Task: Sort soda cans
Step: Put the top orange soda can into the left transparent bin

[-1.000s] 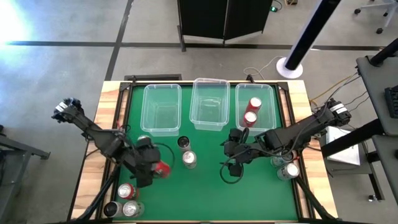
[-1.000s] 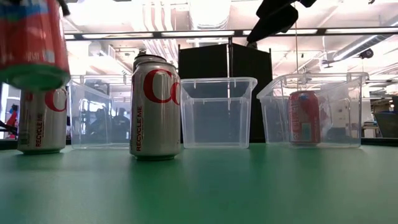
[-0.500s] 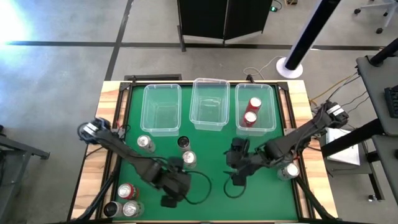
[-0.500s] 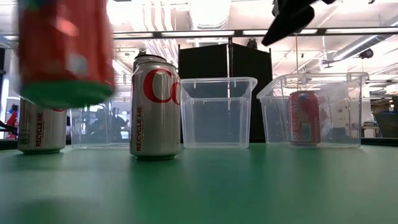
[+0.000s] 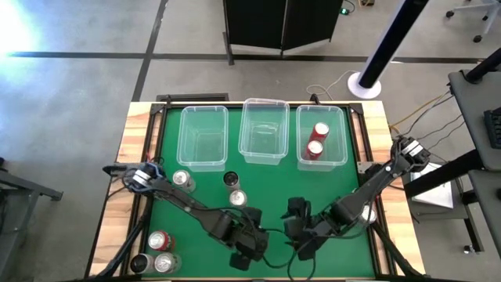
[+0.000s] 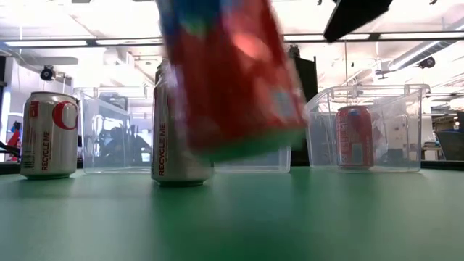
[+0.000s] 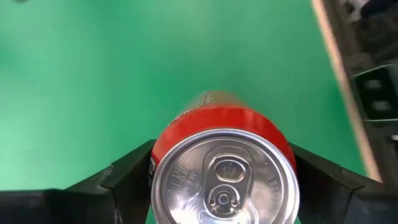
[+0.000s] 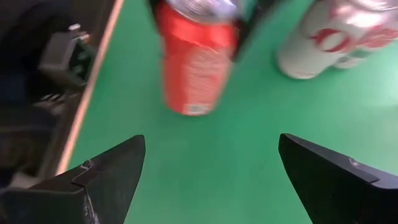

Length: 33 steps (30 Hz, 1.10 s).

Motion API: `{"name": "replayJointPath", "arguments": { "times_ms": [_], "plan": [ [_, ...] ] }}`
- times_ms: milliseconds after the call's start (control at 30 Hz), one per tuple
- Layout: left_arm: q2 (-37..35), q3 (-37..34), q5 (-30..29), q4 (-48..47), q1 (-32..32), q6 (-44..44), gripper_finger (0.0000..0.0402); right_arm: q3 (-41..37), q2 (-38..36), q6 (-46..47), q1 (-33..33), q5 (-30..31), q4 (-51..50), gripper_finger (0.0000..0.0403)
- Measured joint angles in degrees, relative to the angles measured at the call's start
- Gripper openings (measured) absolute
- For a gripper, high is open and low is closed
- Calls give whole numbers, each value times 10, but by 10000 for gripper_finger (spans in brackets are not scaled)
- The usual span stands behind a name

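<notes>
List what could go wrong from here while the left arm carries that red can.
The left gripper holds the red can lifted off the green table, tilted in the low view; it might slip out.

The right gripper, open, faces the can near the front edge, and both arms crowd together there; they might collide.

The red cans' bin lies far across the table.

A grey concrete floor [image 5: 70, 94] with dark seam lines surrounds the wood-edged green table [image 5: 337, 188]. A black cabinet [image 5: 282, 23] stands behind it, beside a white round pole base [image 5: 365, 84] with loose cables. Overhead, bright ceiling strip lights [image 6: 217, 38] and exposed ducts [image 6: 243, 14] show.
</notes>
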Motion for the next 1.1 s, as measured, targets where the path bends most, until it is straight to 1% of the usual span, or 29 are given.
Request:
{"name": "replayJointPath", "arguments": {
  "times_ms": [100, 300, 600, 733, 800, 933, 1033, 1100],
  "plan": [
    [14, 12, 0, 9, 10, 15, 282, 0, -2, 5, -1, -41, -1, 364],
    [24, 24, 3, 7, 27, 43, 290, -1, -5, 6, -1, -44, -7, 364],
    [20, 24, 7, 21, 37, 77, 364, -1, -5, 9, -1, -44, -5, 364],
    [11, 24, 7, 16, 37, 85, 377, -1, -5, 0, -5, -42, 10, 364],
    [-1, 21, 7, 6, 35, 85, 378, 1, -5, -16, -10, -28, 21, 364],
    [-44, -23, 2, -2, 29, 61, 377, 22, 0, -46, -38, -22, 42, 364],
    [-93, -82, -2, 25, 23, 31, 377, 47, 19, -71, -61, -54, 40, 364],
    [-130, -132, -25, 67, 17, 14, 377, 67, 38, -87, -71, -72, 38, 364]
  ]
}}
